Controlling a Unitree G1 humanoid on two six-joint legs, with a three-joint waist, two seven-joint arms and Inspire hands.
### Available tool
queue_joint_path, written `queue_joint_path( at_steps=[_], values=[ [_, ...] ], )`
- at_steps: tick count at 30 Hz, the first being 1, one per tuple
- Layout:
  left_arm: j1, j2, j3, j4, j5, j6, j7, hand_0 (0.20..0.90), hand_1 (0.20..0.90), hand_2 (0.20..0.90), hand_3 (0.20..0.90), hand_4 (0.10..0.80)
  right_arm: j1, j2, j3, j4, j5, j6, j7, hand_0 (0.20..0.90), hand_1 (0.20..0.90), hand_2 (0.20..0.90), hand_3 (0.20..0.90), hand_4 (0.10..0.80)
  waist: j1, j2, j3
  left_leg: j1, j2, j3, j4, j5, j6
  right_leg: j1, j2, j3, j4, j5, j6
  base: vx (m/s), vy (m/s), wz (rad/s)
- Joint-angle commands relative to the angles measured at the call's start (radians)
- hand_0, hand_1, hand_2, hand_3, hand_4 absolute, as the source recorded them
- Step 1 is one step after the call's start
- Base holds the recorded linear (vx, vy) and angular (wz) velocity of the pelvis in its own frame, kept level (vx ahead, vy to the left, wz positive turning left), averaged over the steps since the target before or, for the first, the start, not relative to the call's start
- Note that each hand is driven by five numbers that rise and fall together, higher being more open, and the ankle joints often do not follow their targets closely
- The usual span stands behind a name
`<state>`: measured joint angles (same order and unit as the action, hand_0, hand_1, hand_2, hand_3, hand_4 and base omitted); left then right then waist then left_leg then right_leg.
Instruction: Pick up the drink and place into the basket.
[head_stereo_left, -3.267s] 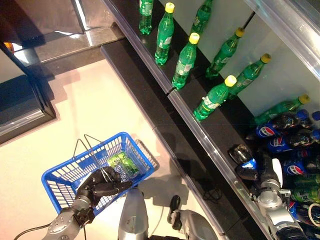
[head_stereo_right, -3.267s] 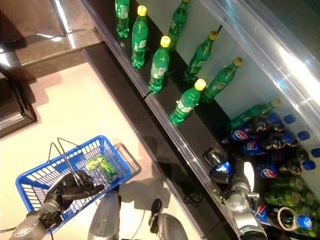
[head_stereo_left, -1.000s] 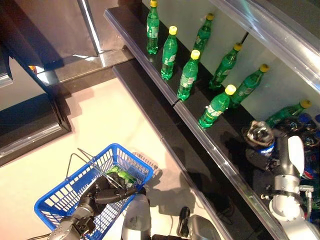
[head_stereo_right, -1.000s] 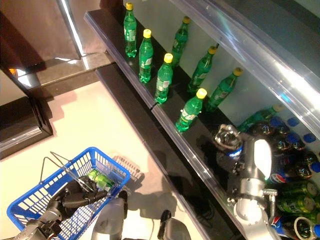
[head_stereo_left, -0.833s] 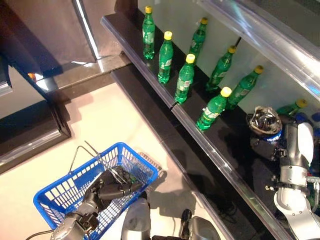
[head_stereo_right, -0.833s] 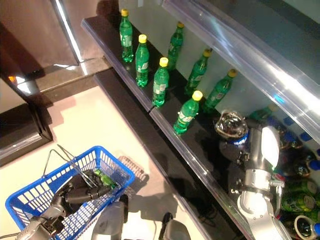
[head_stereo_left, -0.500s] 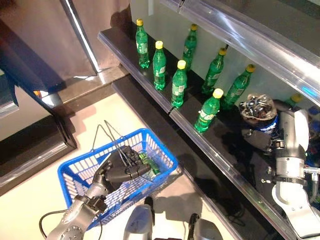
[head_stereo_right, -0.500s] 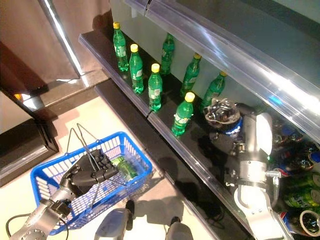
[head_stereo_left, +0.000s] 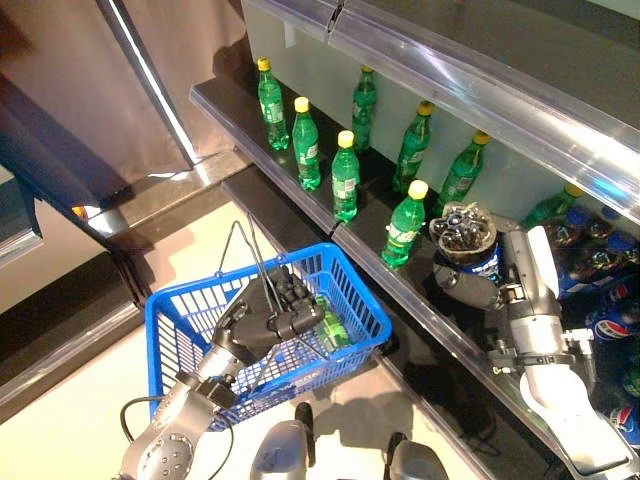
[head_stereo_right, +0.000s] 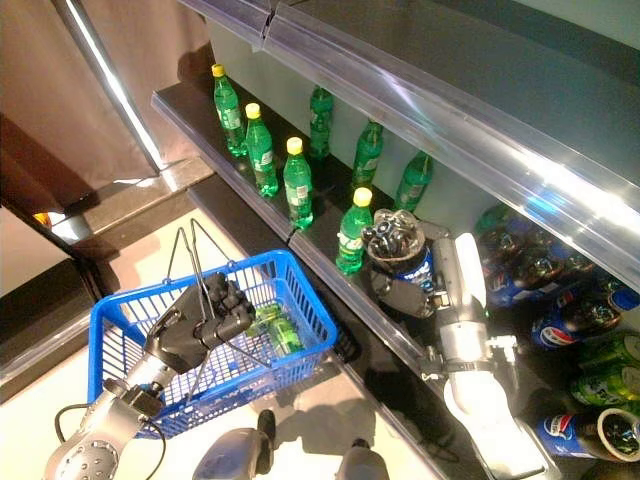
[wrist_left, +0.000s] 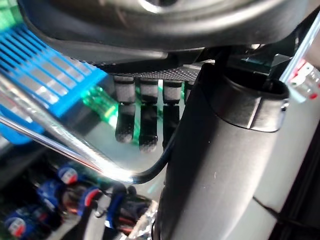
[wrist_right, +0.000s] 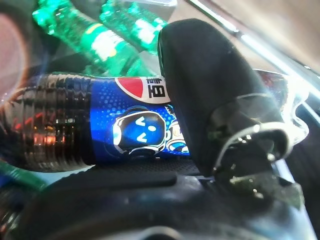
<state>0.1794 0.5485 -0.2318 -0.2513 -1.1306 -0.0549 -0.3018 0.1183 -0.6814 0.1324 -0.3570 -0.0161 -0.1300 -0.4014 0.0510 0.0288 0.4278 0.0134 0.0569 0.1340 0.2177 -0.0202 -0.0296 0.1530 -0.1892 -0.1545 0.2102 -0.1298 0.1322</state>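
The right robot hand (head_stereo_left: 478, 283) has its fingers and thumb curled round a dark cola bottle (head_stereo_right: 401, 252) with a blue label, holding it clear of the shelf (head_stereo_left: 300, 190) with its base turned up toward us. From the wrist view the thumb (wrist_right: 210, 90) lies straight across the label (wrist_right: 135, 130), so the grip looks firm. The bottle hangs just beside the nearest green bottle (head_stereo_left: 403, 224), at about 3 o'clock from it.

The left robot hand (head_stereo_right: 200, 320) is closed round the wire handles (head_stereo_left: 255, 270) of the blue basket (head_stereo_left: 175, 315) and holds it up, at about 9 o'clock from the cola. Green bottles (head_stereo_right: 275, 328) already lie in the basket's far corner, under that hand.

To do this step well, I'd say the cola should travel toward 8 o'clock, lifted enough to pass over the shelf's front lip and the basket's near rim. The green bottle standing close by is the thing to watch; a wide swing could knock it over. The raised handles and the left hand crowd the middle of the basket, so the open end toward 3 o'clock looks the easier way in. Best to lower the bottle right down among the others before the fingers loosen, since a drop could rock a basket that only hangs from one hand.
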Motion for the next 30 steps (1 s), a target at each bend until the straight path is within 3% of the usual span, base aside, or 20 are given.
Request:
queue_joint_path(
  at_steps=[1, 10, 16, 30],
  values=[
    [-0.135, -0.066, -0.012, -0.264, -0.076, -0.143, -0.142, 0.3, 0.3, 0.3, 0.2, 0.1, -0.216, -0.003, 0.029, -0.162, 0.063, -0.273, -0.068, 0.3, 0.3, 0.3, 0.2, 0.1, 0.012, -0.007, -0.232, 0.018, 0.085, -0.066, 0.12, 0.045, -0.12, -0.05, -0.018, -0.015, -0.052, 0.152, 0.029, 0.0, 0.0, 0.0],
    [-0.154, -0.104, -0.094, -0.261, -0.044, -0.116, -0.143, 0.3, 0.3, 0.3, 0.2, 0.1, -0.302, 0.107, 0.118, -0.204, 0.352, -0.363, 0.033, 0.3, 0.3, 0.3, 0.2, 0.1, 0.02, -0.002, -0.238, 0.007, 0.074, -0.07, 0.116, 0.034, -0.114, -0.053, -0.027, -0.012, -0.06, 0.153, 0.029, 0.003, 0.007, 0.0],
    [-0.164, -0.149, -0.152, -0.263, -0.011, -0.106, -0.135, 0.3, 0.3, 0.3, 0.2, 0.1, -0.304, 0.234, 0.211, -0.224, 0.572, -0.396, 0.121, 0.3, 0.3, 0.3, 0.2, 0.1, 0.027, -0.001, -0.243, 0.007, 0.062, -0.073, 0.108, 0.024, -0.105, -0.058, -0.034, -0.016, -0.061, 0.156, 0.032, 0.002, 0.004, 0.01],
    [-0.191, -0.211, -0.226, -0.304, -0.05, -0.171, -0.219, 0.3, 0.3, 0.3, 0.2, 0.1, -0.246, 0.356, 0.326, -0.133, 0.532, -0.292, 0.034, 0.3, 0.3, 0.3, 0.2, 0.1, 0.031, 0.002, -0.252, 0.006, 0.039, -0.06, 0.074, 0.0, -0.086, -0.069, -0.056, -0.032, -0.066, 0.169, 0.044, -0.002, 0.02, 0.01]
  ],
)
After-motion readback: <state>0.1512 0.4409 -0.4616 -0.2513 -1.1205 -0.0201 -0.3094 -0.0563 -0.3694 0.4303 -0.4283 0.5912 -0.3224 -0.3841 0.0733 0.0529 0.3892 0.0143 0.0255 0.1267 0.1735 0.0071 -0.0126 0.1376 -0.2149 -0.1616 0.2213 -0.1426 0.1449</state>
